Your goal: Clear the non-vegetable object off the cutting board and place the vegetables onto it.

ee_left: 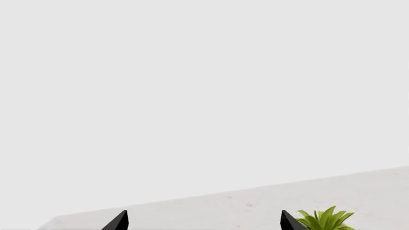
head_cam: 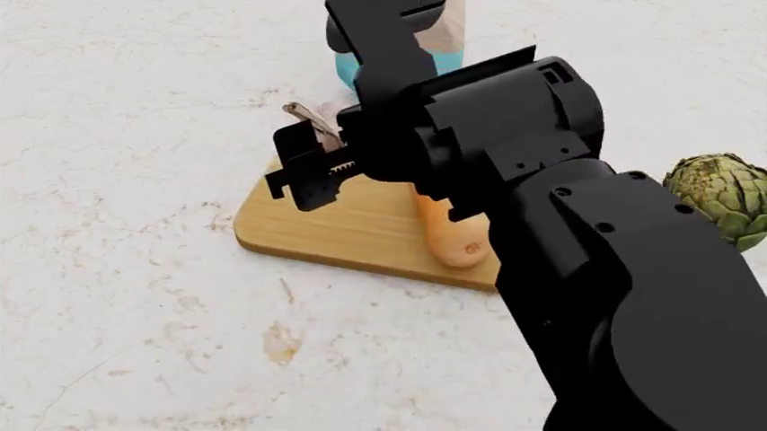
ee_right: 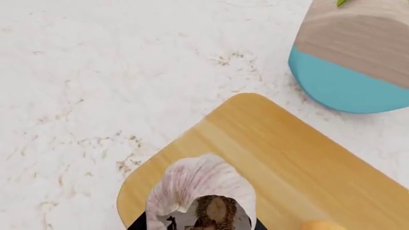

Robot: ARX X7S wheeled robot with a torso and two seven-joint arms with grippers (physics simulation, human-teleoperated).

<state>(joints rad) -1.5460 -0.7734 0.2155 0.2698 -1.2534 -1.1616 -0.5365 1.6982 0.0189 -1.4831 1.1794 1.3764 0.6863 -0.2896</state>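
Left gripper (ee_left: 203,221): only two dark fingertips showed in its wrist view, set wide apart, nothing between them; a green plant (ee_left: 326,219) beside one tip.
Board (head_cam: 348,229): flat on the white counter (head_cam: 132,269).
Right gripper (head_cam: 314,166): above the board's far corner, clamped on the garlic (ee_right: 199,189).
Squash (head_cam: 454,235): lying on the board, partly hidden by the arm.
Pot (ee_right: 357,62): beige over teal, just behind the board.
Artichoke (head_cam: 723,196): on the counter, right of the board, off it.
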